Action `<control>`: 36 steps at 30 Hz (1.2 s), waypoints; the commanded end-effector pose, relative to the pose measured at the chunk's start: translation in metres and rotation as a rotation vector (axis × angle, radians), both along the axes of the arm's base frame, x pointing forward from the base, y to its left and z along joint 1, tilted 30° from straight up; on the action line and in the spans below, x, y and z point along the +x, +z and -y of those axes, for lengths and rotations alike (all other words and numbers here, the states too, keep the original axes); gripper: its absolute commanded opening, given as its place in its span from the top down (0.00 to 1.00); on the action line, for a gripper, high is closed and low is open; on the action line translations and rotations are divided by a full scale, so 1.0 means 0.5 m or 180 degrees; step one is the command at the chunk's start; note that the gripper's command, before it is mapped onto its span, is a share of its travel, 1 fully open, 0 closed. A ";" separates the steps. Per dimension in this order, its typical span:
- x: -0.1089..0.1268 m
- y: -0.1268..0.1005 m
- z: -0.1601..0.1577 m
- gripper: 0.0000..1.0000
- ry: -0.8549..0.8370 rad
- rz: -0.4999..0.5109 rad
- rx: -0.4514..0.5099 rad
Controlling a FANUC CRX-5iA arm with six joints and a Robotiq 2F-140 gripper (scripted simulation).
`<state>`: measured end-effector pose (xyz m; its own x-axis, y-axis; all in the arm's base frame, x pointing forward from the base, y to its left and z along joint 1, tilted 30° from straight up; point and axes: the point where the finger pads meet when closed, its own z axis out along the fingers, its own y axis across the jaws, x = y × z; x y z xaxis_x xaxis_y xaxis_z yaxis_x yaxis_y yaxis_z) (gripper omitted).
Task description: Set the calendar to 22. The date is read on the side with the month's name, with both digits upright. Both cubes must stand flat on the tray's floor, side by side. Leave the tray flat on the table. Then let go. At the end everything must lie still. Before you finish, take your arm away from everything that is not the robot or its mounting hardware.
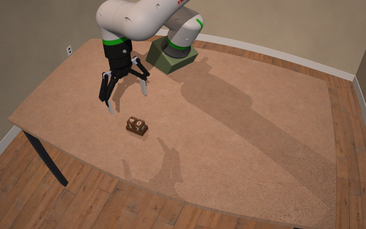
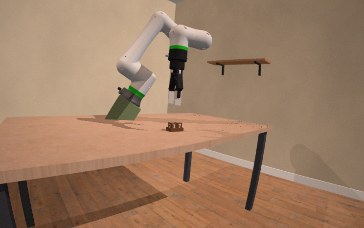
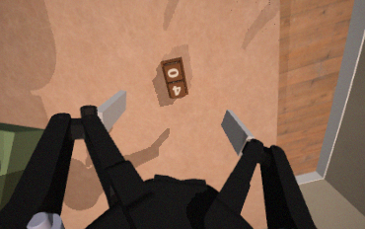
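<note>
The small brown calendar tray [image 1: 137,131] lies flat on the table with two brown cubes side by side in it. In the top view, the left cube [image 1: 132,122] shows 4 on top and the right cube [image 1: 140,124] shows 0 on top. In the exterior view the calendar [image 2: 174,128] shows 1 and 7 on its side. It also shows in the wrist view [image 3: 175,82], tops reading 0 and 4. My gripper [image 1: 126,94] is open and empty, high above the table, behind and left of the tray. It also shows in the exterior view [image 2: 174,101] and the wrist view [image 3: 175,120].
The arm's green base block [image 1: 170,55] stands at the back of the table. The table's edge [image 3: 279,74] and the wood floor lie beyond the tray in the wrist view. A wall shelf [image 2: 238,62] hangs far off to the right.
</note>
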<state>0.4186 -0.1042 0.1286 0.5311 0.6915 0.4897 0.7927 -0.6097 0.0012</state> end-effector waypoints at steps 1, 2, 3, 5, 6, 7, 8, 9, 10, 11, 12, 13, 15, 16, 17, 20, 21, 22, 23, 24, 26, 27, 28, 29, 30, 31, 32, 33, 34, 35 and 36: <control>0.002 -0.006 -0.003 0.00 0.0485 0.0233 -0.0135; 0.003 -0.007 -0.003 0.00 0.0566 0.0269 -0.0163; 0.003 -0.008 -0.004 0.00 0.0654 0.0309 -0.0194; 0.004 -0.010 -0.005 0.00 0.0811 0.0380 -0.0248; 0.004 -0.011 -0.005 0.00 0.0924 0.0431 -0.0288; 0.004 -0.011 -0.005 0.00 0.0927 0.0432 -0.0289; 0.005 -0.012 -0.006 0.00 0.1012 0.0470 -0.0318; 0.005 -0.013 -0.006 0.00 0.1068 0.0495 -0.0338; 0.005 -0.013 -0.007 0.00 0.1099 0.0509 -0.0349; 0.005 -0.014 -0.007 0.00 0.1111 0.0515 -0.0353; 0.005 -0.014 -0.007 0.00 0.1113 0.0516 -0.0354; 0.005 -0.014 -0.007 0.00 0.1113 0.0516 -0.0354; 0.005 -0.014 -0.007 0.71 0.1113 0.0516 -0.0354; 0.005 -0.014 -0.007 0.71 0.1113 0.0516 -0.0354; 0.005 -0.014 -0.007 0.71 0.1113 0.0516 -0.0354; 0.005 -0.014 -0.007 0.71 0.1113 0.0516 -0.0354; 0.005 -0.014 -0.007 0.71 0.1113 0.0516 -0.0354; 0.005 -0.014 -0.007 0.71 0.1113 0.0516 -0.0354; 0.005 -0.014 -0.007 0.71 0.1113 0.0516 -0.0354; 0.005 -0.014 -0.007 0.71 0.1113 0.0516 -0.0354; 0.005 -0.014 -0.007 0.71 0.1113 0.0516 -0.0354; 0.005 -0.014 -0.007 0.71 0.1113 0.0516 -0.0354; 0.005 -0.014 -0.007 0.71 0.1113 0.0516 -0.0354; 0.005 -0.014 -0.007 0.71 0.1113 0.0516 -0.0354; 0.005 -0.014 -0.007 0.71 0.1113 0.0516 -0.0354; 0.005 -0.014 -0.007 0.71 0.1113 0.0516 -0.0354; 0.005 -0.014 -0.007 0.71 0.1113 0.0516 -0.0354; 0.005 -0.014 -0.007 0.71 0.1113 0.0516 -0.0354; 0.005 -0.014 -0.007 0.71 0.1113 0.0516 -0.0354; 0.005 -0.014 -0.007 0.71 0.1113 0.0516 -0.0354; 0.005 -0.014 -0.007 0.71 0.1113 0.0516 -0.0354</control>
<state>0.4209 -0.1007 0.1217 0.1762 0.8703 0.4600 0.9366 -0.2920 0.1936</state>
